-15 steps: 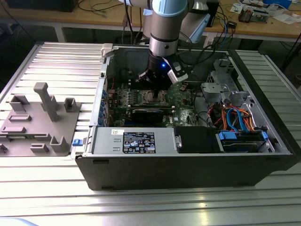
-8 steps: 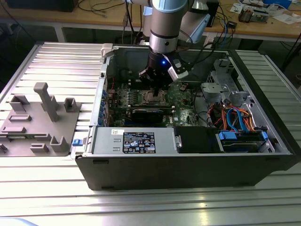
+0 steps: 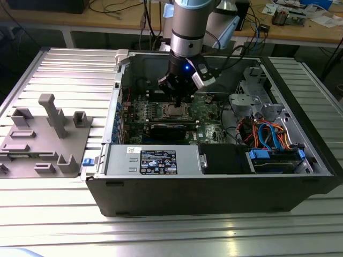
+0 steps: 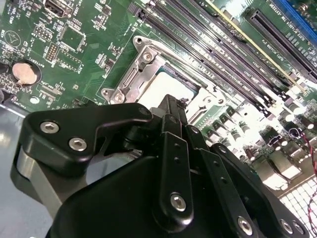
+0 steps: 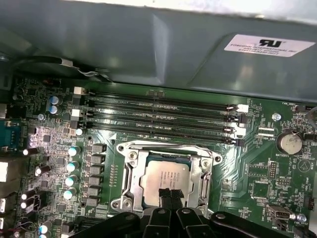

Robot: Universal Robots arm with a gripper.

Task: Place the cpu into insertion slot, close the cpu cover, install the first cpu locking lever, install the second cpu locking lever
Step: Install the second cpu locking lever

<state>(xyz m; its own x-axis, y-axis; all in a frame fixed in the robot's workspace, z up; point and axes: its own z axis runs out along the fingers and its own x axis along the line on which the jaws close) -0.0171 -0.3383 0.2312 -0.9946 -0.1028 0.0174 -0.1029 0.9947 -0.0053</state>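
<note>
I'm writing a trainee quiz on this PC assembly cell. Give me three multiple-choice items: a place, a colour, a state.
1. Where is the cpu? A in the insertion slot; B on the grey rack; C in the jaws.
2. The circuit board is: A blue; B green; C red.
3. The cpu cover: A stands upright; B lies flat; C is missing.
1A, it sits inside the socket frame; 2B, green throughout; 3B, it frames the chip flat.
</note>
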